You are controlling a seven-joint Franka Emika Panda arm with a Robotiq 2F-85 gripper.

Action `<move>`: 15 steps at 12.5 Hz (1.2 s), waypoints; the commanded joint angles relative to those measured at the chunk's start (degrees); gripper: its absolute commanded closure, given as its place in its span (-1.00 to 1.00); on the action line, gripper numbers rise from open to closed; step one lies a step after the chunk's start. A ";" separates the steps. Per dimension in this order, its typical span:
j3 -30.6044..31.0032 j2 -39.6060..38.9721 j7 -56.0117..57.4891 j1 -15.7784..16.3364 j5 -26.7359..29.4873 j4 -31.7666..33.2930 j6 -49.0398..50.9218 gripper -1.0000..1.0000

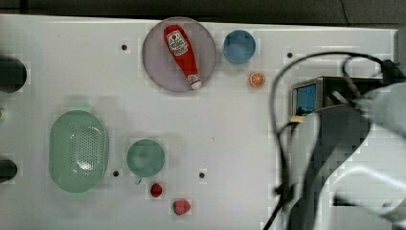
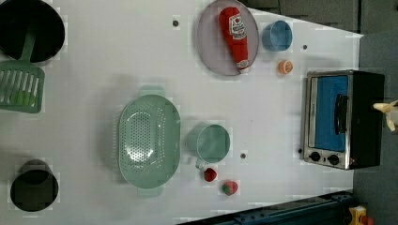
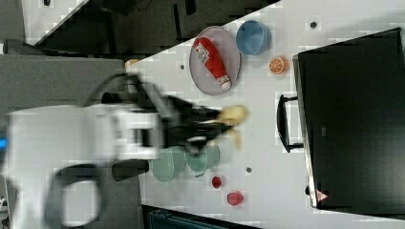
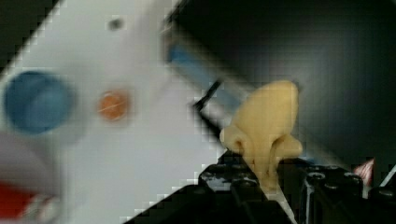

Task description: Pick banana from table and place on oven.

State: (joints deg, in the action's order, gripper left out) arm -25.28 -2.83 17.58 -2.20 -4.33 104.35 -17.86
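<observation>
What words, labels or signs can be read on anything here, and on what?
Ketchup bottle: a white label with print, too blurred to read.
Oven: a small red and white triangle sign at one corner of its black top; no words legible.
Oven's front, beside the knobs: nothing readable.
No other text can be made out.

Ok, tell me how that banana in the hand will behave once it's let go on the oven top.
The banana is probably light: the hand carries it by its lower end without visible sag. Its splayed peel strips look soft, so it may flop sideways instead of standing. The oven top looks flat and broad, so it is unlikely to roll off.
</observation>
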 commanded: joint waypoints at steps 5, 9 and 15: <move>-11.01 -9.29 28.46 -1.13 4.85 1.31 -10.70 0.59; -11.11 -11.11 30.74 -1.52 6.54 1.17 -12.61 0.08; -10.72 -9.53 31.77 -0.49 6.11 -0.32 -12.05 -1.00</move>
State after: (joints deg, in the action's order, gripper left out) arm -36.43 -13.84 45.80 -4.79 0.48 105.92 -30.63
